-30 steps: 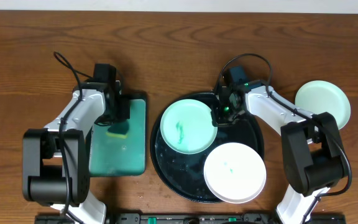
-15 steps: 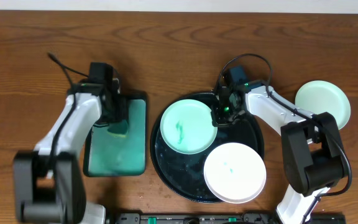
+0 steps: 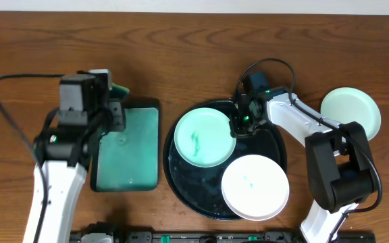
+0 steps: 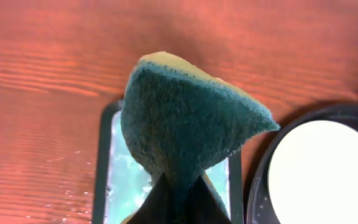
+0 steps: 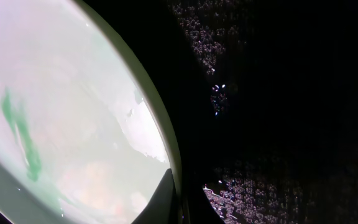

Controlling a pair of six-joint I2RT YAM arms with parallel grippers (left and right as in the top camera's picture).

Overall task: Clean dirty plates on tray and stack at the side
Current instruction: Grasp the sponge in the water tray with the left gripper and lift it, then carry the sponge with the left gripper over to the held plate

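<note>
Our right tool [image 3: 240, 125] is clamped on the smeared mint plate [image 3: 200, 138] at its 3 o'clock rim; the plate lies at 10 in the tray [image 3: 277, 138]. Our left tool [image 4: 178, 199] pinches the sponge [image 4: 185, 118] by the green tray's [image 3: 130, 152] 12 o'clock edge, well apart from the plate.

Left tool [image 4: 178, 194], right tool [image 3: 239, 126]: both closed.

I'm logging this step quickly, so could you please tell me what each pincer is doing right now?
Left pincer: closed, holding the sponge.
Right pincer: closed on the smeared green plate's rim.
</note>
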